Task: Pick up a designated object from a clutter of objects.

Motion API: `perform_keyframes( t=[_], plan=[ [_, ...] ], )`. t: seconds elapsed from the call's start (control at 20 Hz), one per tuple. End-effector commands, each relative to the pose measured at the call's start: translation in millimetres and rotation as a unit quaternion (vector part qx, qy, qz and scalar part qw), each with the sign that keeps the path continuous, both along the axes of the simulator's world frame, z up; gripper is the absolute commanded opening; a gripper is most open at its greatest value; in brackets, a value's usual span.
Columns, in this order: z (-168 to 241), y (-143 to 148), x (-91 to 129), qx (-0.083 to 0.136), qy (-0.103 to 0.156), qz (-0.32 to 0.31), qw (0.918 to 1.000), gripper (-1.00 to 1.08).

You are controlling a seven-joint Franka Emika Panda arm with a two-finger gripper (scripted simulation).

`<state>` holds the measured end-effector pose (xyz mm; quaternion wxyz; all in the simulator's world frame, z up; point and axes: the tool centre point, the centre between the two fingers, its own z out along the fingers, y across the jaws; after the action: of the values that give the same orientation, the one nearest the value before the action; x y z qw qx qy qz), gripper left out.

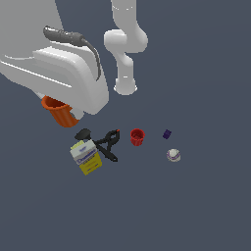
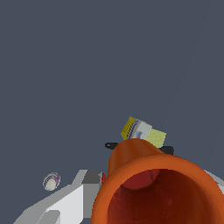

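The orange cup (image 1: 59, 112) hangs under the white hand in the exterior view, lifted well above the floor, with its mouth tilted up. In the wrist view the same orange cup (image 2: 153, 192) fills the lower part of the picture, mouth toward the camera. My gripper (image 1: 62, 105) is shut on it; one grey finger (image 2: 70, 199) shows beside the cup, and the fingertips are hidden by it. The darker red cup (image 1: 138, 137) stands on the floor below, apart from the gripper.
On the floor lie a white-blue-yellow box (image 1: 86, 157) (image 2: 142, 132), a black clamp (image 1: 109, 144), a black rounded piece (image 1: 82, 134), a purple cube (image 1: 167, 134) and a white ball (image 1: 173, 155) (image 2: 51, 181). The arm's base (image 1: 126, 86) stands behind them.
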<state>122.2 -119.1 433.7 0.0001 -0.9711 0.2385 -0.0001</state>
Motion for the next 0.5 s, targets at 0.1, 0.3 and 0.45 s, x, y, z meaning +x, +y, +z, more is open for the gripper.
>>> perform_keyframes(
  t=[0.1,0.3,0.45],
  plan=[
    [11,-3,3,0.000,0.000,0.000,1.0000,-1.00],
    [16,-5,5,0.000,0.000,0.000,1.0000,-1.00],
    [18,-6,5,0.000,0.000,0.000,1.0000,-1.00]
  ],
)
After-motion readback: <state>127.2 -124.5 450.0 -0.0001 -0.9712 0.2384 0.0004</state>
